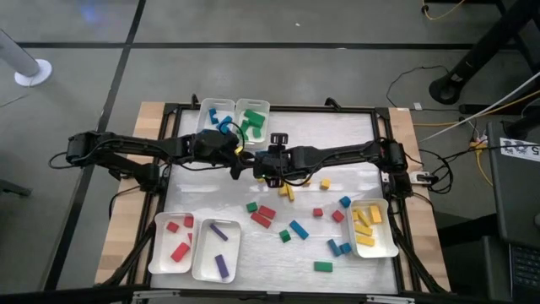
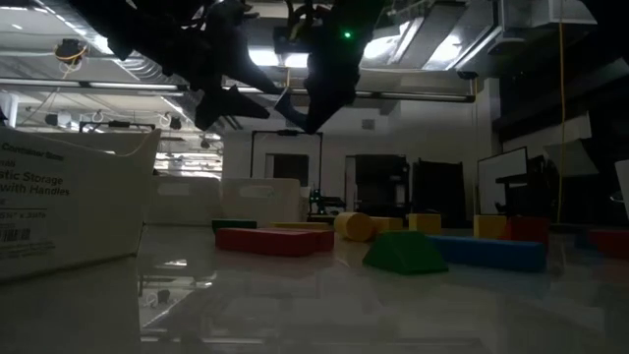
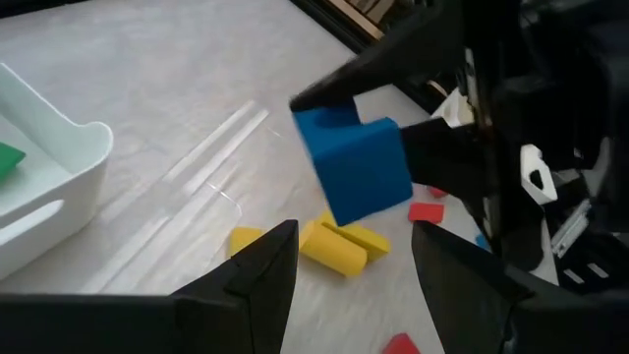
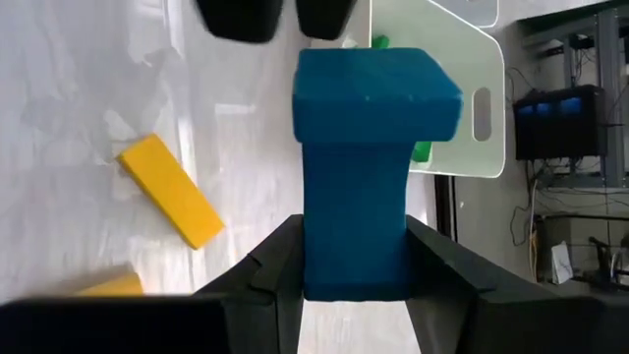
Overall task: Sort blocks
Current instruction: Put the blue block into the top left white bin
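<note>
My right gripper (image 4: 356, 280) is shut on a blue block (image 4: 366, 147) and holds it above the white table's middle (image 1: 260, 165). My left gripper (image 3: 354, 285) faces it from the table's left side, open, its fingers a short way off the block (image 3: 354, 167) and not touching it. Loose blocks lie flat on the table below: yellow ones (image 3: 334, 246), red ones (image 1: 263, 215), green ones (image 1: 323, 266) and blue ones (image 1: 337, 247). My right gripper pinches the blue block between its two fingers, on two opposite sides of the end nearest the wrist (image 4: 354, 270). The fingers slant down from the table's right side and lie along the block. The block sticks out past the fingertips, lifted clear of the table.
White trays stand around the table: one with blue blocks (image 1: 207, 114) and one with green blocks (image 1: 263, 108) at the far edge, a red-filled (image 1: 160, 245) and a purple-filled one (image 1: 202, 257) near left, a yellow-filled one (image 1: 384, 245) near right. The white box (image 2: 69, 197) stands left in the low view.
</note>
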You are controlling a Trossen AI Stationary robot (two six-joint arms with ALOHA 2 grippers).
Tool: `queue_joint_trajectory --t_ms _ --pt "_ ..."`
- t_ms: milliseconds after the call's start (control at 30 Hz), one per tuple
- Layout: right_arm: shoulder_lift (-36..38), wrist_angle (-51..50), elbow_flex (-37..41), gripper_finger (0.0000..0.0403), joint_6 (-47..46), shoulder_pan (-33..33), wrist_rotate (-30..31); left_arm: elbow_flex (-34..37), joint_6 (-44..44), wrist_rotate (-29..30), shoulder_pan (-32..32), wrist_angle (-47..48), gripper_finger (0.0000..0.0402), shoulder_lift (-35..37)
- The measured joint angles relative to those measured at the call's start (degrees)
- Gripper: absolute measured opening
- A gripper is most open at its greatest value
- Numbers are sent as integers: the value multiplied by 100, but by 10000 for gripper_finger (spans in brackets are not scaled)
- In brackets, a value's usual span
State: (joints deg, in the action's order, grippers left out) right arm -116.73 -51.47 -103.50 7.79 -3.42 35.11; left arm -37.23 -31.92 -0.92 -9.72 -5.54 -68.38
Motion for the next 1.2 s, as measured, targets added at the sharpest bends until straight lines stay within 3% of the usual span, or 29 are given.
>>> queue_joint_trajectory --t_ms 400,900,1200 --pt "0 -91 0 136 -260 2 -21 -3 8 -7 -2 -270 189 -2" --pt "0 -342 2 136 -316 2 -1096 -4 3249 -4 347 -85 189 -2" --pt "0 42 10 136 -306 7 -1381 -4 3687 20 588 -112 189 -2"
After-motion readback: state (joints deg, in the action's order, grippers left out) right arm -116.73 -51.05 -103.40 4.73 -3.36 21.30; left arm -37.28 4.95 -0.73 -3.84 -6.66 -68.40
